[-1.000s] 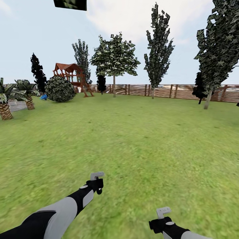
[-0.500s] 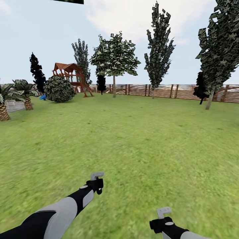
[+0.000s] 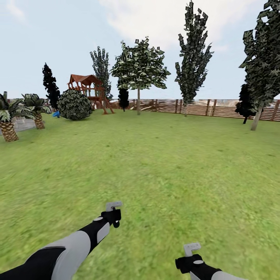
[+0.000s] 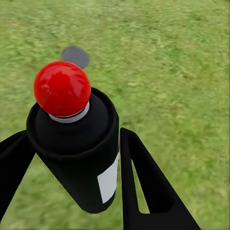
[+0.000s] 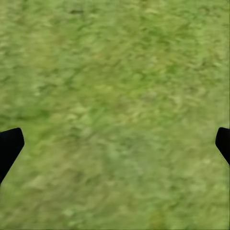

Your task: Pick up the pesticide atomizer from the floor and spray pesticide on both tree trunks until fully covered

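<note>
Across the lawn [image 3: 155, 163] stands the fence [image 3: 217, 108], and before it the trees: a broadleaf tree [image 3: 139, 70] near the middle, its bare trunk [image 3: 138, 102] well apart from me, and another tree [image 3: 266, 62] off to my right. Further left are the playset [image 3: 88, 88] and a round bush [image 3: 74, 104].

My judgement is that the pickup is done and I am in the carrying step, the spraying not yet begun, since no white specks show on any trunk. Next I need to close in on a trunk until the nozzle can reach it, then aim at the bark.

From the head view my left fingers [image 3: 113, 212] are too small to read. My left wrist view settles it: the left fingers [image 4: 72, 177] are closed on the atomizer [image 4: 76, 153], black body clamped between them, red tip [image 4: 62, 88] pointing out over the grass, a small grey disc [image 4: 75, 56] lying beyond it.

My right fingers [image 5: 115, 143] are spread wide with nothing between them, just grass below.
</note>
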Robot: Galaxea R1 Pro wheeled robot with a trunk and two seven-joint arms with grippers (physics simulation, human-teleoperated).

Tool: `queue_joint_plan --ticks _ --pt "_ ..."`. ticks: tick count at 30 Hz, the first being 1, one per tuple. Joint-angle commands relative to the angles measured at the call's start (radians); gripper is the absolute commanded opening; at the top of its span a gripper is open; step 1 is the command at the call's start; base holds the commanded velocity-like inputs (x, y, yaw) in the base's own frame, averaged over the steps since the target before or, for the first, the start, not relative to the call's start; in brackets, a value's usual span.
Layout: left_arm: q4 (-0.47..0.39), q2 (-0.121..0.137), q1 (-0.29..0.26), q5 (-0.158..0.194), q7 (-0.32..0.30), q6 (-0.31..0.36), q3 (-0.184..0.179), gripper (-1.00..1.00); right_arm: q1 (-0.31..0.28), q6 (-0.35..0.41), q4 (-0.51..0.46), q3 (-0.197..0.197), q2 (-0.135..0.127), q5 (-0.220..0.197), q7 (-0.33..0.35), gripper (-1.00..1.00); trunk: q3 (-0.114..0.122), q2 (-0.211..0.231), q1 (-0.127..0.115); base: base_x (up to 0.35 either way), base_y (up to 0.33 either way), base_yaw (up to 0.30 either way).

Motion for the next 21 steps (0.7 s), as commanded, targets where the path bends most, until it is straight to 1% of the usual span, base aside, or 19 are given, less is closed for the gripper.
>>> queue_joint_plan --ticks 1,5,11,21 --pt "0.0 0.0 0.0 0.0 0.0 0.0 0.0 -1.0 0.0 0.0 0.0 0.0 0.0 0.0 0.0 1.0 0.0 0.0 0.0 0.35 0.0 0.001" --pt "0.0 0.0 0.001 0.0 0.0 0.0 0.0 -1.0 0.001 0.0 0.0 0.0 0.0 0.0 0.0 1.0 0.0 0.0 0.0 0.35 0.0 0.01" --pt "0.0 0.0 0.001 0.0 0.0 0.0 0.0 -1.0 0.001 0.0 0.0 0.0 0.0 0.0 0.0 1.0 -0.001 0.0 0.0 0.35 0.0 0.153" --pt "0.0 0.0 0.001 0.0 0.0 0.0 0.0 -1.0 0.001 0.0 0.0 0.0 0.006 0.0 0.0 1.0 -0.001 0.0 0.0 0.35 0.0 0.013"
